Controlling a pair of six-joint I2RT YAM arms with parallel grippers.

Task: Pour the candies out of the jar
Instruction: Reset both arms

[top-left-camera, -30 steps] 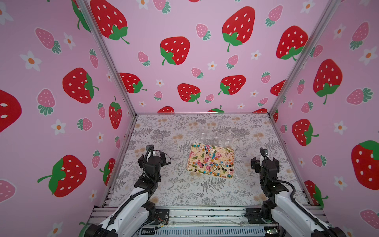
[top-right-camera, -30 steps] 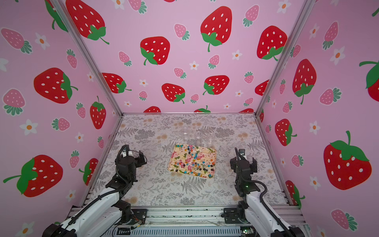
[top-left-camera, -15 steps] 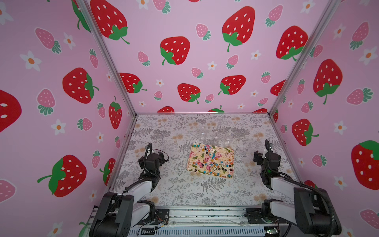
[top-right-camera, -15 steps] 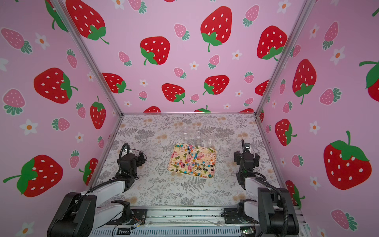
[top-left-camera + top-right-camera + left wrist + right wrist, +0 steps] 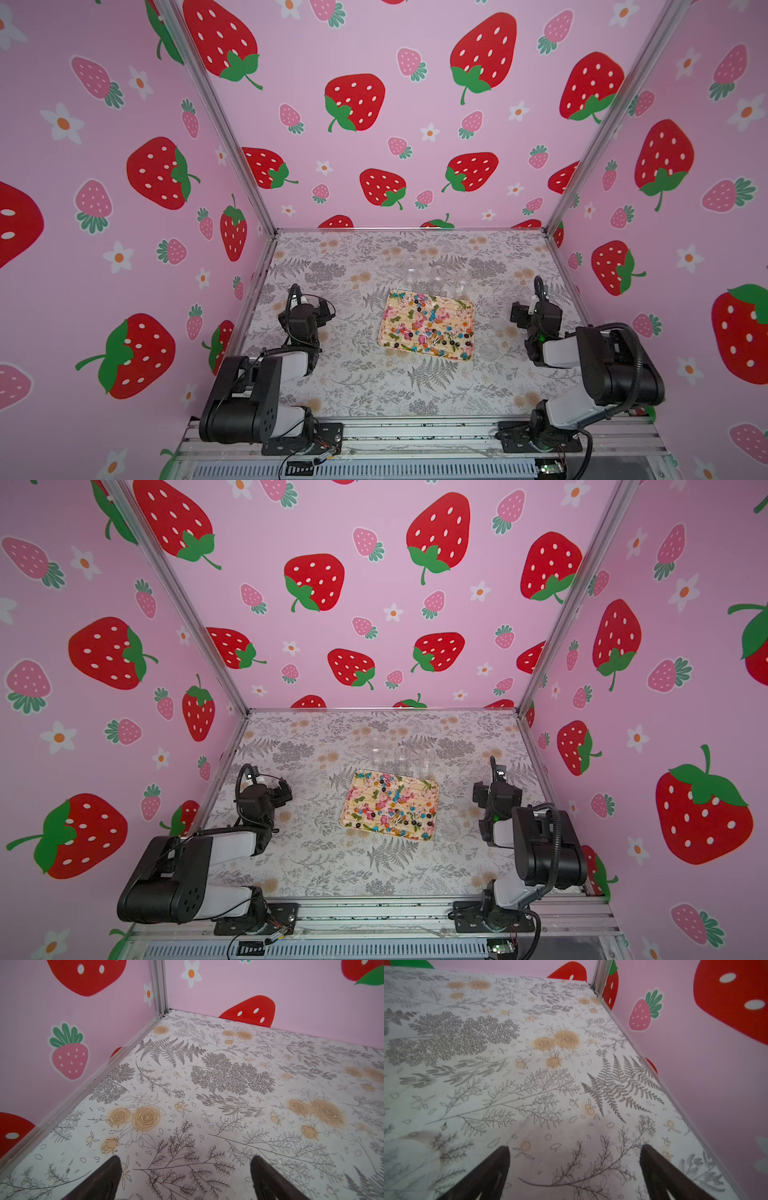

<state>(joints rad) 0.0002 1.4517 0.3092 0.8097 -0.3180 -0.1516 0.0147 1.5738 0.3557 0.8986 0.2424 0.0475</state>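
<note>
Both the left gripper [image 5: 187,1159] and right gripper [image 5: 576,1148] flank the tray [image 5: 385,328], jaws spread and empty; candies [image 5: 428,332] lie scattered on it (jars [image 5: 438,274] behind look empty), so your pouring looks done: just park.

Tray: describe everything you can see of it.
The tray is a shallow rectangle with rounded corners and a low raised rim, cream-coloured with printed pink flowers and green leaves; its material cannot be told. It lies flat on the table, near the middle, turned slightly askew. The candies lie scattered across its inside. Clear jars stand just past its far edge; whether they touch it cannot be told.
</note>
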